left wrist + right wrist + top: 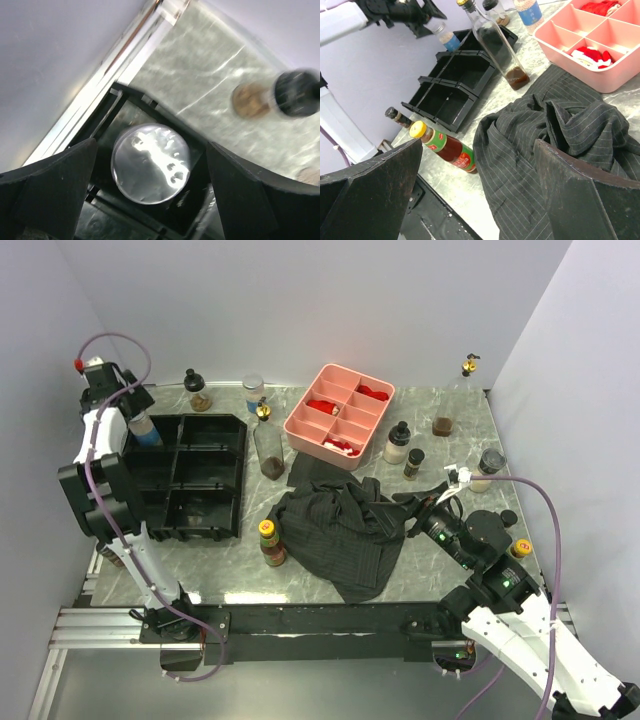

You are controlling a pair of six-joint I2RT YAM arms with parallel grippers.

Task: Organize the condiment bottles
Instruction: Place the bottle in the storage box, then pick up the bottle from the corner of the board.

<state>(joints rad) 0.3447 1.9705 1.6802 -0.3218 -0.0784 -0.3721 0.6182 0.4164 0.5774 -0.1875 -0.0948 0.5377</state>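
My left gripper (138, 410) (151, 146) hangs open over the black divided tray's (205, 502) back-left compartment. A blue-labelled bottle (146, 428) with a shiny silver cap (150, 163) stands in that compartment, between the fingers and untouched. My right gripper (437, 502) (478, 144) is open above a dark striped cloth (345, 525) (555, 150), holding nothing. A red sauce bottle with a yellow cap (270, 543) (447, 147) stands at the cloth's left edge. A tall gold-capped bottle (267, 443) (495, 45) is between the two trays. Several more bottles stand along the back and right, such as a black-capped one (196, 390) (294, 92).
The pink divided tray (305, 430) (560, 42) with red pieces sits at back centre. A clear jar (253, 390) stands behind it to the left. Small bottles (397, 443) (443, 425) (490, 462) cluster right of it. The cloth covers the middle front. Walls close in on three sides.
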